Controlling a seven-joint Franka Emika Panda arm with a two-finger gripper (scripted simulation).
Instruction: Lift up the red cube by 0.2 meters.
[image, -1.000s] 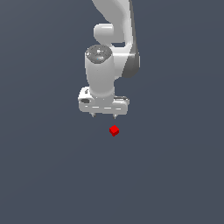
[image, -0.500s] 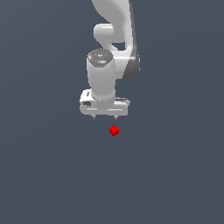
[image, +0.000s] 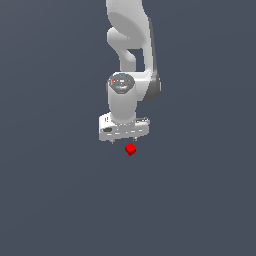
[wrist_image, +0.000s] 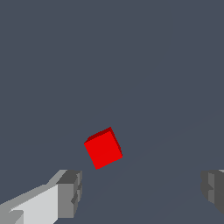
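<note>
the red cube rests on the grey bench just at 5 o'clock of the spread, empty fingers — likely light, rigid and smooth-sided — best pinched across two opposite flat faces.

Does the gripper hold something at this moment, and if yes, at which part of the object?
Nothing is held. The gripper is open, and the red cube lies apart from both fingers, untouched.
</note>
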